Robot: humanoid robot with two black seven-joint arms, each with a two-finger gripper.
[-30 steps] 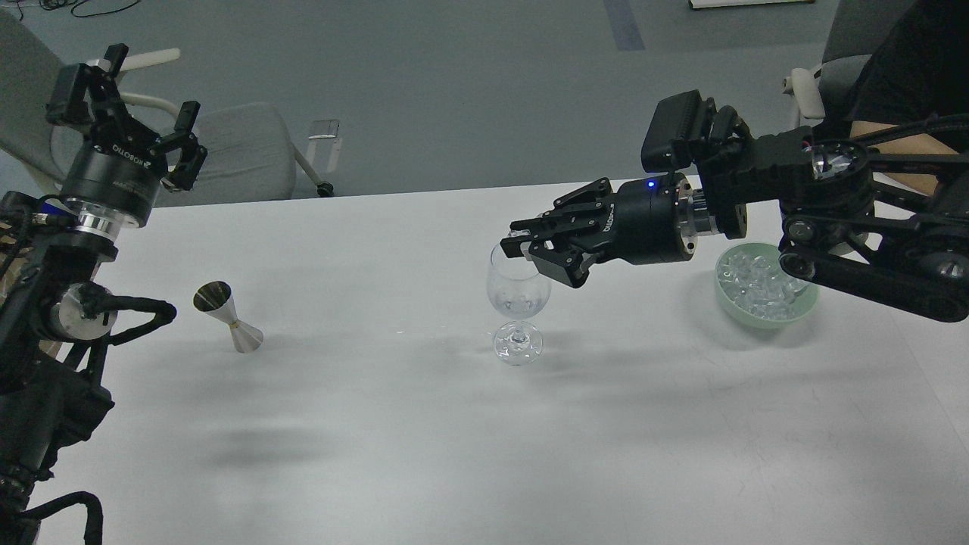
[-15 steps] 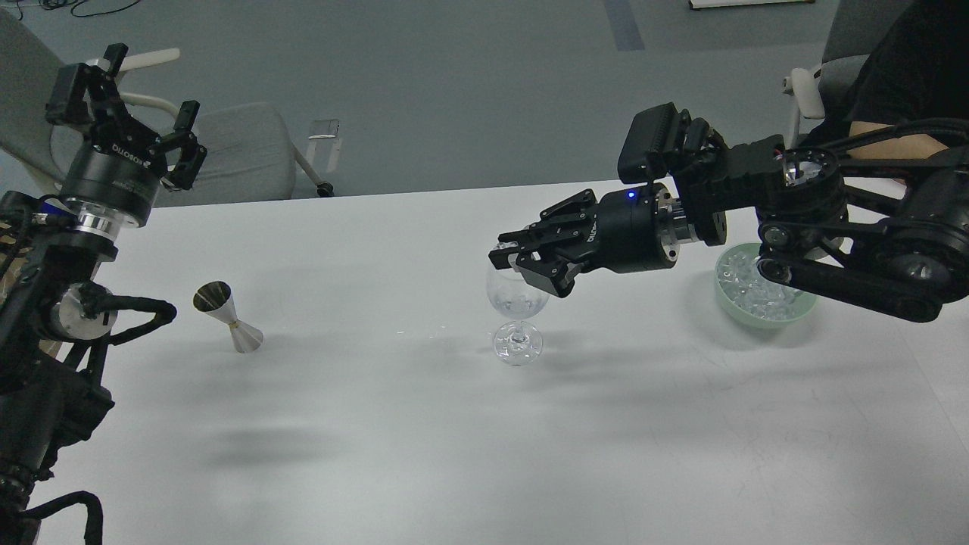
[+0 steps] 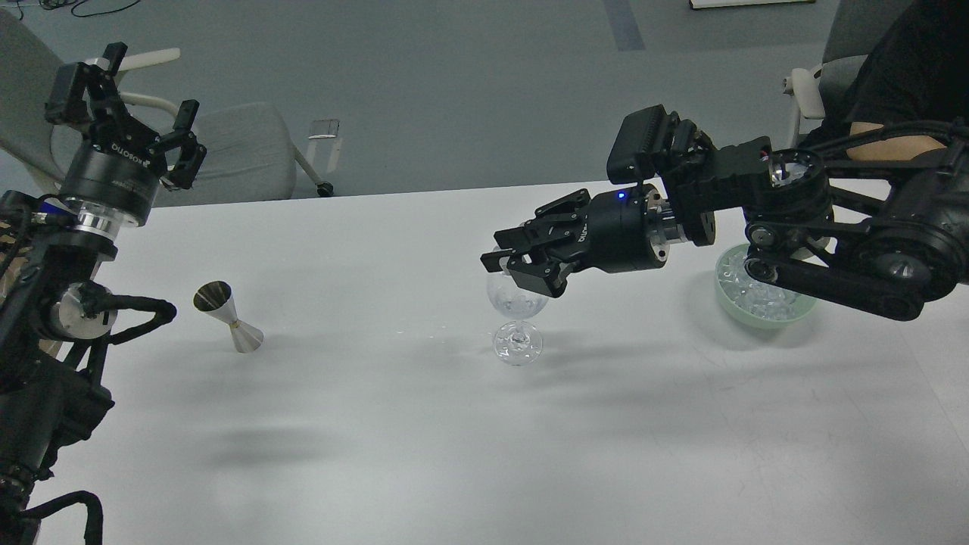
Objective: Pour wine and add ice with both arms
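A clear wine glass (image 3: 517,316) stands upright at the middle of the white table (image 3: 424,439). There are ice cubes in its bowl. My right gripper (image 3: 496,256) reaches in from the right and hangs just over the glass's rim. Its fingers are partly open. More ice (image 3: 757,300) fills a pale green bowl (image 3: 766,319) behind my right arm. My left gripper (image 3: 151,85) is raised at the far left, open and empty.
A steel jigger (image 3: 227,316) stands tilted on the table's left side, near my left arm. Grey chairs (image 3: 242,151) stand beyond the table's far edge. A person's forearm (image 3: 897,144) shows at the right, behind my right arm.
My right gripper has moved left and slightly down, staying over the glass's rim. The left arm, glass, jigger and bowl have not moved.
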